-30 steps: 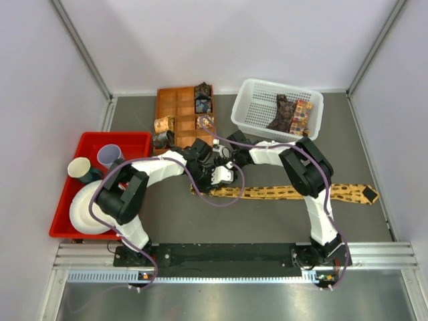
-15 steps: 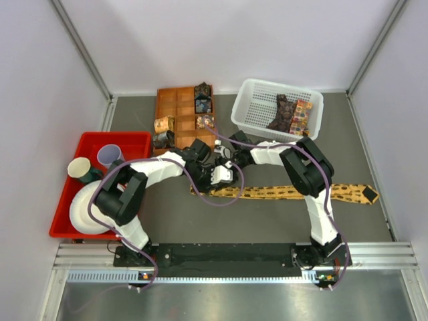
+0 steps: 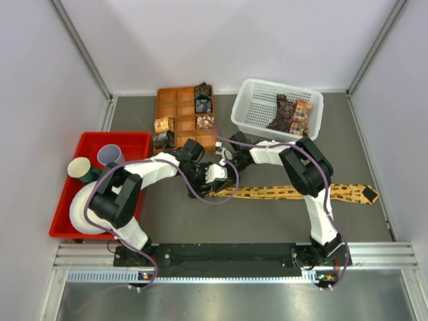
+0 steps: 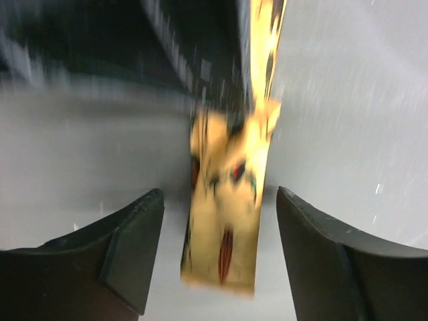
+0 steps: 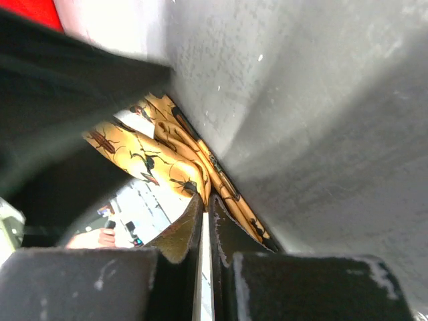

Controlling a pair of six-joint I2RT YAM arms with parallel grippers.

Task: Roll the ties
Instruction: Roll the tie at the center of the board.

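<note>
A golden-yellow tie (image 3: 294,192) with dark insect markings lies stretched across the table, its wide end at the right. My left gripper (image 3: 202,175) (image 4: 219,200) is open over the tie's narrow left end. That end (image 4: 227,227) lies loose between the fingers (image 4: 130,254) and touches neither one. My right gripper (image 3: 224,167) (image 5: 204,200) is shut, its tips pinching a bunched fold of the same tie (image 5: 167,160). Rolled ties (image 3: 202,97) sit in the orange-brown tray (image 3: 175,100). Two more ties (image 3: 284,112) lie in the white basket (image 3: 251,114).
A red bin (image 3: 70,207) at the left holds cups (image 3: 109,156) and a white plate (image 3: 85,212). The basket and tray stand just behind both grippers. Purple cables (image 3: 200,194) loop over the table near the tie's left end.
My left gripper has opened, let go of the tie's narrow end and drawn back a little. My right gripper has shut on the tie. The tie's left end has shifted to the right.
</note>
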